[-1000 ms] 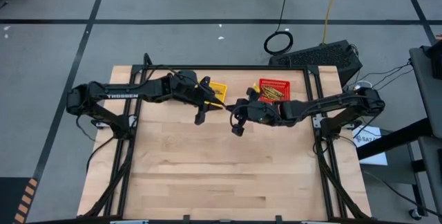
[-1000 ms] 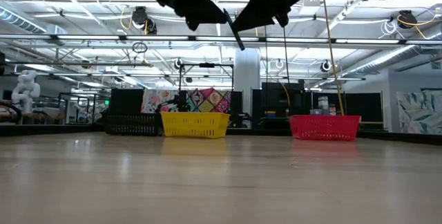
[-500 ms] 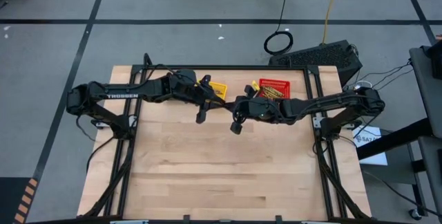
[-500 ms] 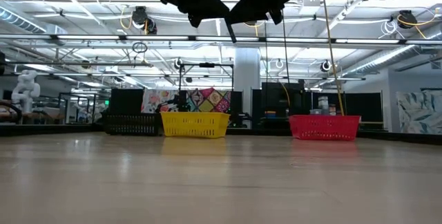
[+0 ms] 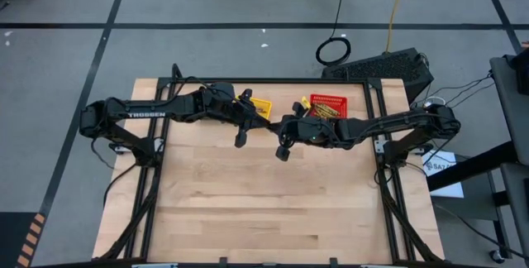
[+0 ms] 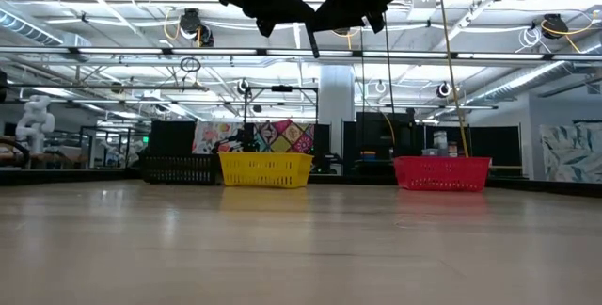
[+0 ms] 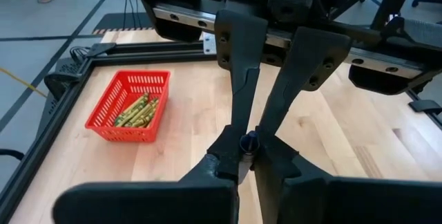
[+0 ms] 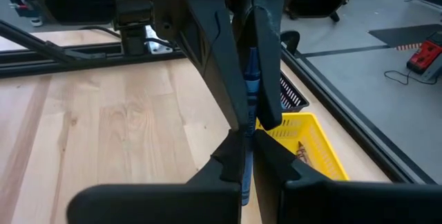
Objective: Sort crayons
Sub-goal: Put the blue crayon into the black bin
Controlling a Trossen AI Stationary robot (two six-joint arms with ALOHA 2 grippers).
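Blue crayon passes between two raised grippers

Right gripper [image 8: 246, 156] clamps the blue crayon [image 8: 250, 79] while the left gripper [image 7: 247, 156] pinches its other end, apparently a handover; the yellow basket [image 8: 314, 144] lies just beyond.

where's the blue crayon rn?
The blue crayon is in mid-air above the table's far middle, pinched between both pincers: left pincer and right pincer, near the yellow basket.
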